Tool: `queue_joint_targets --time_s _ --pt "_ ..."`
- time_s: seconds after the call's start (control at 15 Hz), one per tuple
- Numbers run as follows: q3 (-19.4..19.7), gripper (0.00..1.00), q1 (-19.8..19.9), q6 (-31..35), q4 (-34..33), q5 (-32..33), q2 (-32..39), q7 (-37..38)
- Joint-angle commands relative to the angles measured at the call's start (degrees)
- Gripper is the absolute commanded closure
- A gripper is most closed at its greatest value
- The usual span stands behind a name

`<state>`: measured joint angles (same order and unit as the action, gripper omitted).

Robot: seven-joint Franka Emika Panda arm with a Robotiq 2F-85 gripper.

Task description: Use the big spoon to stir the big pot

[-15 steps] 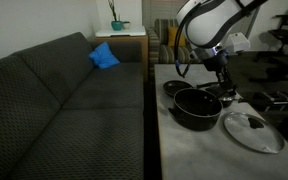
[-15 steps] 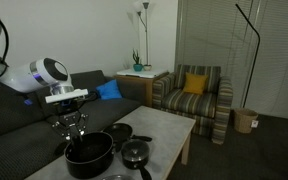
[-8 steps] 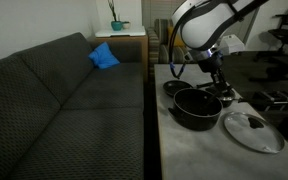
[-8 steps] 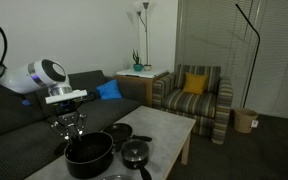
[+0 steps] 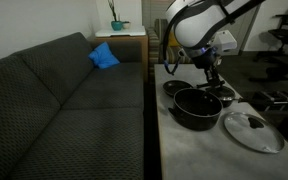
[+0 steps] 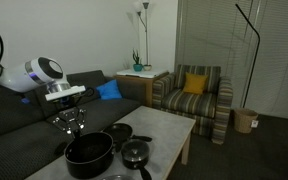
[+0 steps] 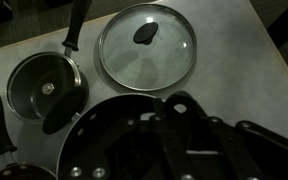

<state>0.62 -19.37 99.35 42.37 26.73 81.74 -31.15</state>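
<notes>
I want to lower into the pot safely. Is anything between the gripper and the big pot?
Yes, the spoon in the jaws, reaching down into the pot. The gripper hangs partly closed above the big pot's open mouth. The glass lid and a smaller pan sit on the table beside the pot, not over it.

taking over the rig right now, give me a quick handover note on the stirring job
Gripper: jaws partly closed, hanging just above the big pot.
Big pot: uncovered on the table; a glass lid lies beside it.
Big spoon: held in the jaws, reaching down into the pot.
Done: gripper is over the pot.
Left: stir.
</notes>
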Motion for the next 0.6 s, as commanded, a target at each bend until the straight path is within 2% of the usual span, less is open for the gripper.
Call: queue_joint_targets --time_s 0.0,0.07,0.13,0.53 --pt "1.7 0.93 -0.3 0.5 -6.7 0.2 4.4 -1.6" --pt "1.9 0.93 -0.1 0.7 -7.9 0.0 5.2 -1.9" --pt "1.9 0.93 0.1 2.9 -2.9 0.1 2.2 -1.3" --pt "2.8 0.93 0.0 4.3 -4.2 0.1 2.7 -1.4"
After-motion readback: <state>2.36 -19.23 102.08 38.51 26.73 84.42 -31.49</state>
